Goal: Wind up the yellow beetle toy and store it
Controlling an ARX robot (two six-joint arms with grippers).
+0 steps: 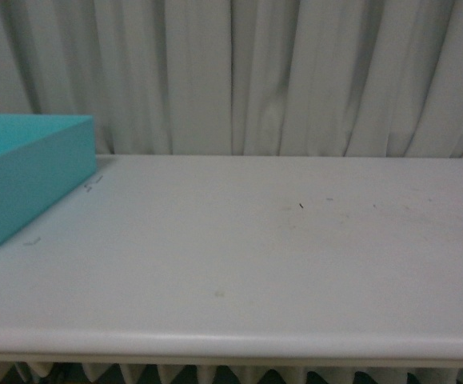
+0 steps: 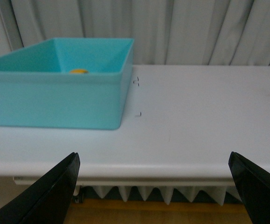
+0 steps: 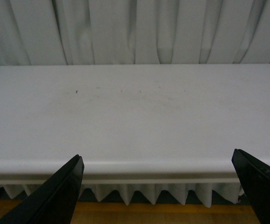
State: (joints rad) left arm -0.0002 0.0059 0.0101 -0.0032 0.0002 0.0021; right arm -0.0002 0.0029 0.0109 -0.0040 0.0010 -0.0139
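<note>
Left wrist view shows the left gripper [image 2: 153, 186] spread wide before the teal box [image 2: 55, 100], where a sliver of the yellow beetle toy [image 2: 78, 71] peeks inside. Well apart from that box, the right gripper [image 3: 158, 189] also gapes wide over the white table [image 3: 135, 116] edge.

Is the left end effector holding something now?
No, the left end effector is wide open with only the table edge between its fingers.

- Soft, dim, even light is falling from overhead, leaving the table [image 1: 239, 264] greyish.
- All views are looking slightly blurred and grainy.
- Dark end effector fingers [image 2: 46, 196] are perhaps out of focus.
</note>
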